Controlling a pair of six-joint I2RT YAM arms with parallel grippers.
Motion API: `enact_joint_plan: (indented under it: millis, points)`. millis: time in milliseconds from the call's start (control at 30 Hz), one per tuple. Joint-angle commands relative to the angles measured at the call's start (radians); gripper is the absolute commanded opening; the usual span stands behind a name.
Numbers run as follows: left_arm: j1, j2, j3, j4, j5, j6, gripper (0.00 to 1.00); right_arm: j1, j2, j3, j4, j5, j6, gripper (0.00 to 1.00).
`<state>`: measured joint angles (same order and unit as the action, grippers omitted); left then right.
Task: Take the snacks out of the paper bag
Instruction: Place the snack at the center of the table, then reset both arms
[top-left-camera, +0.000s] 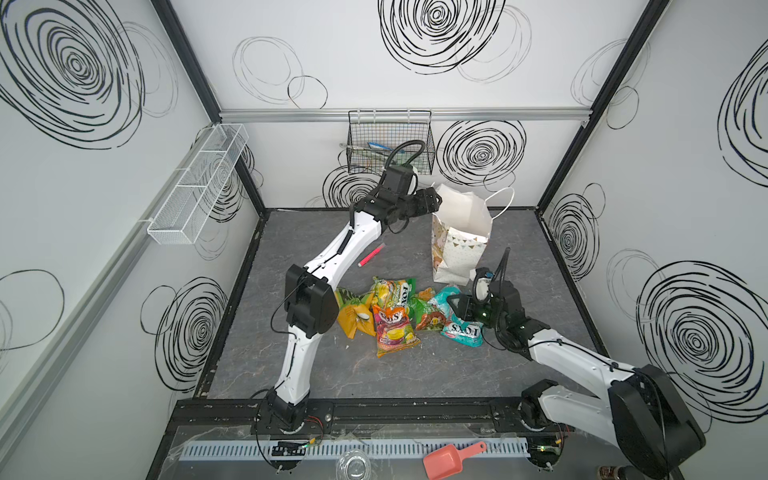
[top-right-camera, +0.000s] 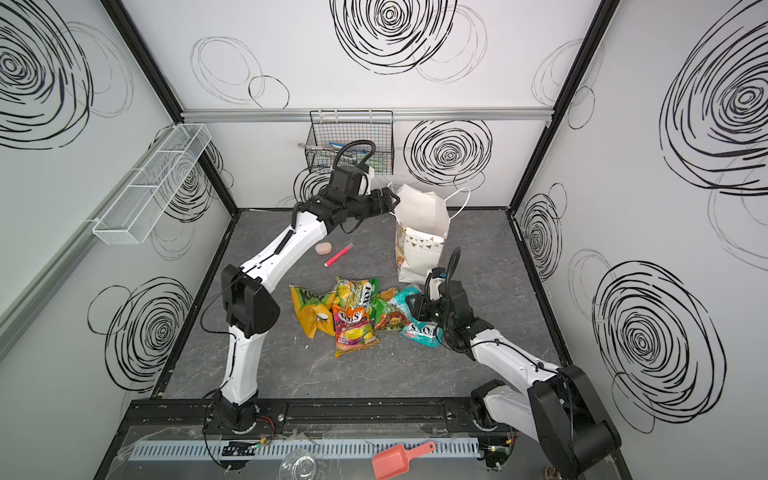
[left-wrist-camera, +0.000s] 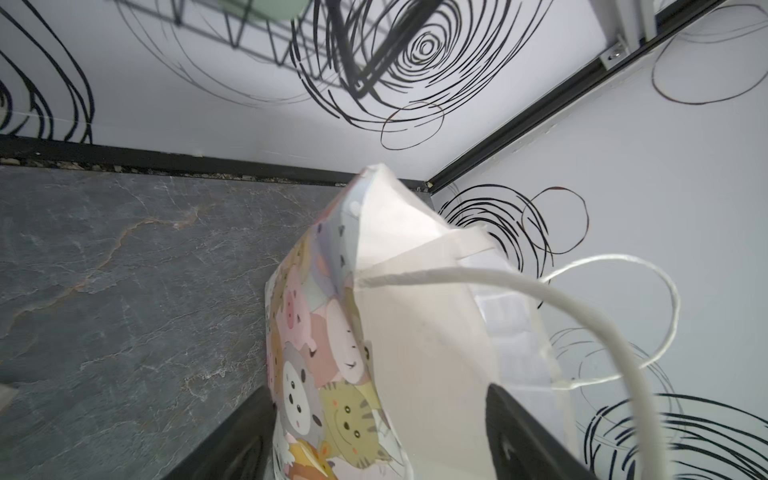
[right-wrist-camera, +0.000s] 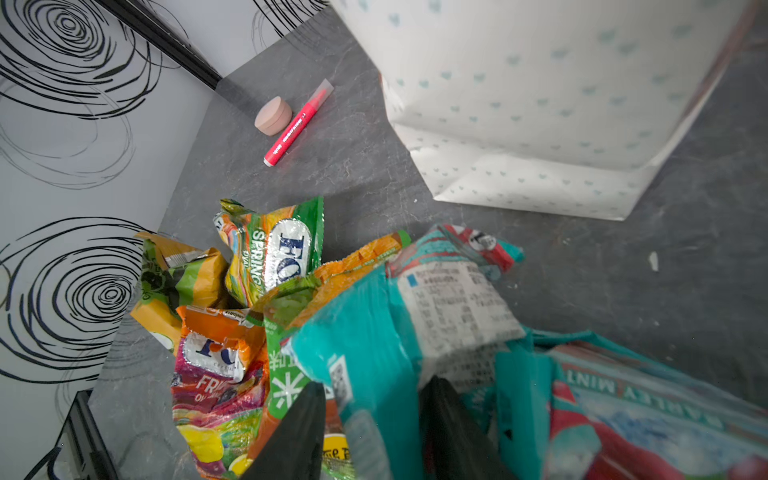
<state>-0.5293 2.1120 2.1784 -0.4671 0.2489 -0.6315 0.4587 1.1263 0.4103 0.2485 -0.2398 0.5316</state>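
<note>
The paper bag's floor is unseen; the right gripper hides part of the teal packet

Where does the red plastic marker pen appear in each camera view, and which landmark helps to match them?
In a top view: the red plastic marker pen lies left of the white paper gift bag.
In a top view: the pen lies there too, beside a pink oval bar.
Left wrist: not in it.
Right wrist: the pen, upper middle, beside the bar.
Shared landmark: the gift bag.

Grey marbled tabletop with paper bag, heaped snacks, red marker and pink bar
</note>
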Motion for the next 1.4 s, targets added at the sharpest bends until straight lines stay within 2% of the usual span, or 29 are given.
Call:
enact_joint_plan:
  millis: [0,133,200,267,367,467,533,567,733,833,933,1033,1100,1200,1233,1300,1367]
  points:
    - [0.001,-0.125,-0.078,0.049,-0.031,0.067,0.83,0.001,-0.03,0.044,-0.022,0.02,0.008,0.53]
    - [0.014,-0.264,-0.208,0.075,-0.049,0.103,0.85,-0.008,-0.109,0.078,-0.114,0.067,-0.029,0.75]
    - [0.018,-0.339,-0.281,0.08,-0.074,0.14,0.86,-0.024,-0.153,0.095,-0.157,0.075,-0.065,0.81]
    - [0.029,-0.425,-0.364,0.085,-0.112,0.172,0.87,-0.045,-0.201,0.092,-0.165,0.094,-0.095,0.84]
    - [0.062,-0.594,-0.567,0.162,-0.152,0.184,0.88,-0.104,-0.283,0.085,-0.176,0.087,-0.139,0.9]
    - [0.108,-0.788,-0.81,0.258,-0.218,0.19,0.98,-0.178,-0.358,0.079,-0.195,0.103,-0.168,0.95]
    - [0.149,-0.908,-0.967,0.32,-0.274,0.224,0.99,-0.23,-0.401,0.07,-0.207,0.156,-0.183,1.0]
    - [0.171,-0.953,-1.033,0.343,-0.293,0.243,0.96,-0.251,-0.416,0.062,-0.207,0.185,-0.186,0.99]
    - [0.318,-1.138,-1.384,0.487,-0.433,0.29,0.96,-0.391,-0.412,-0.012,-0.142,0.411,-0.162,0.97]
    - [0.345,-1.147,-1.527,0.563,-0.587,0.365,0.96,-0.49,-0.349,-0.075,-0.009,0.48,-0.128,0.97]
    - [0.367,-1.147,-1.669,0.722,-0.652,0.433,0.96,-0.544,-0.259,-0.155,0.21,0.544,-0.131,0.97]
    - [0.393,-1.096,-1.698,0.809,-0.681,0.486,0.96,-0.561,-0.105,-0.178,0.381,0.547,-0.196,0.97]
    - [0.412,-1.051,-1.708,0.846,-0.717,0.448,0.96,-0.564,0.036,-0.116,0.364,0.544,-0.214,0.97]
    - [0.478,-0.994,-1.776,0.981,-0.638,0.381,0.96,-0.563,0.202,-0.071,0.458,0.504,-0.255,0.97]
    - [0.509,-0.975,-1.815,1.067,-0.586,0.367,0.96,-0.562,0.22,-0.042,0.451,0.484,-0.261,0.97]
    - [0.567,-0.93,-1.883,1.244,-0.488,0.355,0.96,-0.567,0.252,-0.092,0.621,0.413,-0.273,0.97]
    - [0.623,-0.866,-1.923,1.399,-0.405,0.332,0.96,-0.526,0.277,-0.091,0.647,0.431,-0.325,0.97]
